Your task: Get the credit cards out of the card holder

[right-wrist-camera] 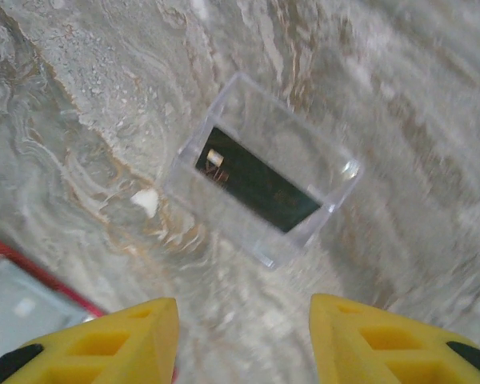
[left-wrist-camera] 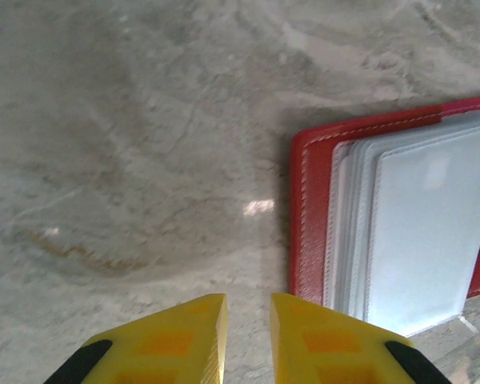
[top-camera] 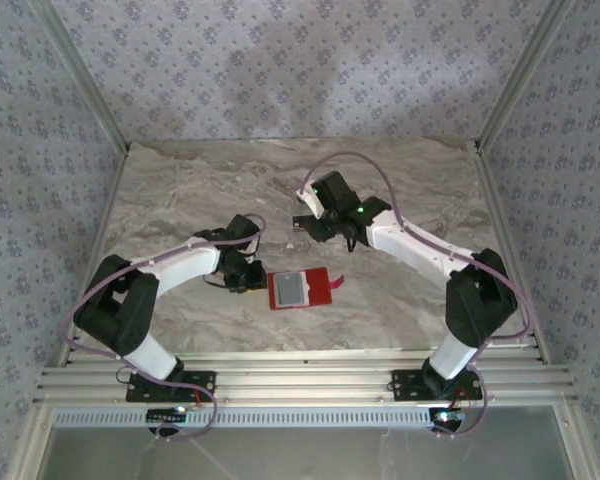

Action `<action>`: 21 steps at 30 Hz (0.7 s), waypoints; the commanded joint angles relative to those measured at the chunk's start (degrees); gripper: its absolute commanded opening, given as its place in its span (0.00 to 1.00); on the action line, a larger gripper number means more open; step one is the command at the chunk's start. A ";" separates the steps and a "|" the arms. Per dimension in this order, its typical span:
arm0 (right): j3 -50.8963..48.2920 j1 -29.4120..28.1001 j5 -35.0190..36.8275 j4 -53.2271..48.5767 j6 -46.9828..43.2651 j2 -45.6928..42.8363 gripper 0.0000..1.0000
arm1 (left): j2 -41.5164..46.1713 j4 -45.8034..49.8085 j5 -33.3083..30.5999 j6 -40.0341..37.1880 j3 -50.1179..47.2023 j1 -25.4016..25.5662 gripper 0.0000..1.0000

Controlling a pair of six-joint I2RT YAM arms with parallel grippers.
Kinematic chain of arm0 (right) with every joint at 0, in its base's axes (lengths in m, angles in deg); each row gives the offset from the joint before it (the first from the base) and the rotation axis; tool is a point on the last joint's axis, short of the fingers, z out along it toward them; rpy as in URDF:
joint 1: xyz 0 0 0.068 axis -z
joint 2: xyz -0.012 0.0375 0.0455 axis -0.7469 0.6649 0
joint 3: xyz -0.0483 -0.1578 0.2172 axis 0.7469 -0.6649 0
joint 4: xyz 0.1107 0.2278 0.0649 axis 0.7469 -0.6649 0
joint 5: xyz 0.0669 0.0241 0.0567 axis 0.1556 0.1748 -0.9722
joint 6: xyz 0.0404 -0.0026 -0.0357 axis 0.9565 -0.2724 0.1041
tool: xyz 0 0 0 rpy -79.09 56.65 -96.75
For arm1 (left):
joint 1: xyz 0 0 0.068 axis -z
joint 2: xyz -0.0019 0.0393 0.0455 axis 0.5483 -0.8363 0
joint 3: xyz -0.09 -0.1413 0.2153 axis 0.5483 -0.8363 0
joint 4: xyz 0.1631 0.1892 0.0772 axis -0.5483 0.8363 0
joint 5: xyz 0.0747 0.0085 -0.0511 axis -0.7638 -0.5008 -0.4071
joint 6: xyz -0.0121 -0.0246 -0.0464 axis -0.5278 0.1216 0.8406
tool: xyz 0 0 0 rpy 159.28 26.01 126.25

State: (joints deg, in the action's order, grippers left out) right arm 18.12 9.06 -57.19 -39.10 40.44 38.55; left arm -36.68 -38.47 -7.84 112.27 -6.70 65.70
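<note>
Top external, near edge: both arm bases are sitting on the aluminium rail (top-camera: 300, 375), the left arm on the left and the right arm on the right.
Left gripper (left-wrist-camera: 249, 308): it is hovering low over the marble-patterned table (top-camera: 180, 180), just to the left of the card holder (top-camera: 302, 289) and not touching it. In the left wrist view its yellow fingers (left-wrist-camera: 196, 336) are standing a narrow gap apart with nothing between them. It is released and grasping nothing.
Card holder: it is lying flat and opened out on the table between the two arms, nearer the left gripper. Its red border is showing around pale grey pockets (left-wrist-camera: 344, 232), and its snap tab (top-camera: 337, 283) is pointing right.
Credit cards (left-wrist-camera: 432, 224): whitish-grey layers are sitting stacked and slightly fanned inside the card holder. Which layers are cards and which are pockets cannot be told.
Right gripper (right-wrist-camera: 242, 316): it is hovering above the table beyond the card holder. Its fingers are standing wide apart with bare table between them. It is released and grasping nothing.
Clear plastic stand (right-wrist-camera: 264, 180): it is lying on the table past the right gripper's fingertips, apart from the card holder. A dark flat rectangle with a small pale patch is showing inside it.
Far side: patterned wall panels (top-camera: 280, 60) are enclosing the table.
</note>
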 commanded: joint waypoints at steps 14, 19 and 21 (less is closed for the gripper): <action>-12.07 -3.59 -12.41 -1.81 35.93 -8.30 0.46 | -6.23 -3.24 1.78 -0.70 4.79 2.05 0.19; -13.02 -5.27 -15.02 -1.31 40.18 -6.65 0.44 | -5.49 -2.92 0.20 -0.04 4.44 1.94 0.18; -12.74 -6.12 -16.39 -1.31 43.35 -5.28 0.42 | -3.89 -2.93 -0.88 0.60 3.47 1.45 0.18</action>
State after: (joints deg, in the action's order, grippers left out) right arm 5.82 4.01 -70.55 -40.78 77.68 31.82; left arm -42.63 -41.46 -7.43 112.34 -3.36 67.42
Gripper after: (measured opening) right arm 0.423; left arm 0.183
